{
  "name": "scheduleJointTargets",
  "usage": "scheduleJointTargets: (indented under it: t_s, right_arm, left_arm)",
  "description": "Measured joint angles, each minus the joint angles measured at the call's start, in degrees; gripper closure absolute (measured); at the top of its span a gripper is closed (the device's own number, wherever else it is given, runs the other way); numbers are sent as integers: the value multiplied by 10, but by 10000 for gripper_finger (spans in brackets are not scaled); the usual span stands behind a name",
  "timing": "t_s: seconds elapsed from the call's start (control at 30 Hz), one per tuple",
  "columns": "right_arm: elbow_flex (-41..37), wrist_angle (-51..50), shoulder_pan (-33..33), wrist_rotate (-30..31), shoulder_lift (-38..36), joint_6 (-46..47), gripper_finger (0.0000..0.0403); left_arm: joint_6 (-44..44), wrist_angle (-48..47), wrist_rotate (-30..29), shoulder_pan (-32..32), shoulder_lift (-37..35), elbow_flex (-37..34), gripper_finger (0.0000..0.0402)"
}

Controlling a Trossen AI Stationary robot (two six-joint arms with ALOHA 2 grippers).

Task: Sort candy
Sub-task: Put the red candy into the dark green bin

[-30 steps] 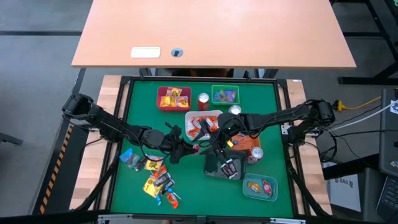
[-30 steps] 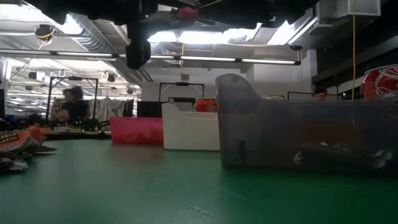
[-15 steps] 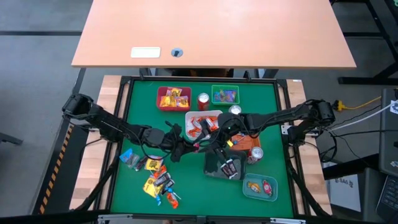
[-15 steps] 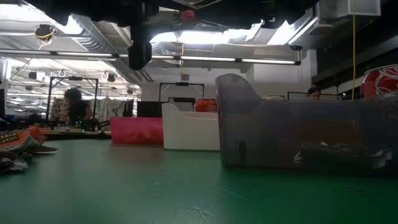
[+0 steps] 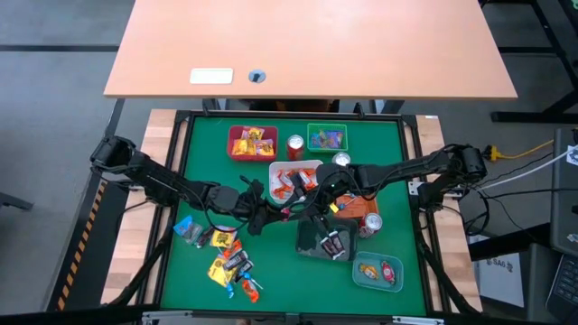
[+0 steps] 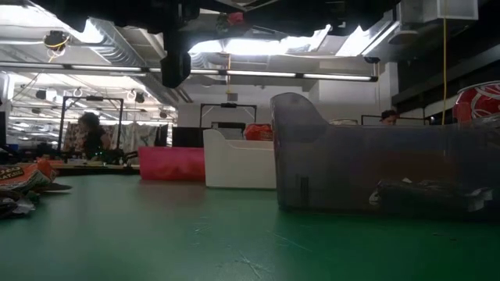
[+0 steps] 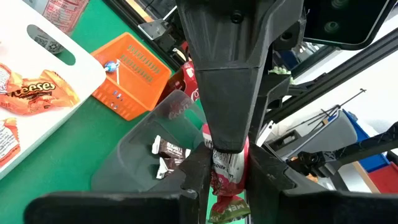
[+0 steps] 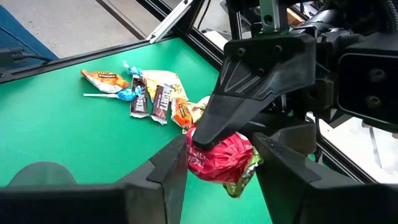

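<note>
Right fingers (image 8: 175, 163) have narrowed around the crinkled red candy (image 8: 219, 157).

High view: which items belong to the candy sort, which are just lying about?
Job: loose candy pile; red candy between both claws; red tray, white tray, grey tray, orange tray, green tray.
Lying about: soda cans; white card on the wooden table.

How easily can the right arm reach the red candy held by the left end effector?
Probably yes, easily: the right end effector is right at the red candy, which the left end effector holds above the table, nothing between them.
</note>
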Motion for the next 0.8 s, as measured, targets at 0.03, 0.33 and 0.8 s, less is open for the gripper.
scheduleJointTargets:
  t_s: [0.03, 0.33, 0.8]
  right_arm:
    - [0, 0, 0, 0, 0, 0, 236]
    - [0, -2, 0, 0, 0, 0, 237]
    - [-1, -30, 0, 0, -17, 0, 238]
  left_arm:
    - [0, 0, 1, 0, 0, 0, 333]
    - [0, 0, 2, 0, 0, 0, 259]
    - [3, -30, 3, -1, 0, 0, 216]
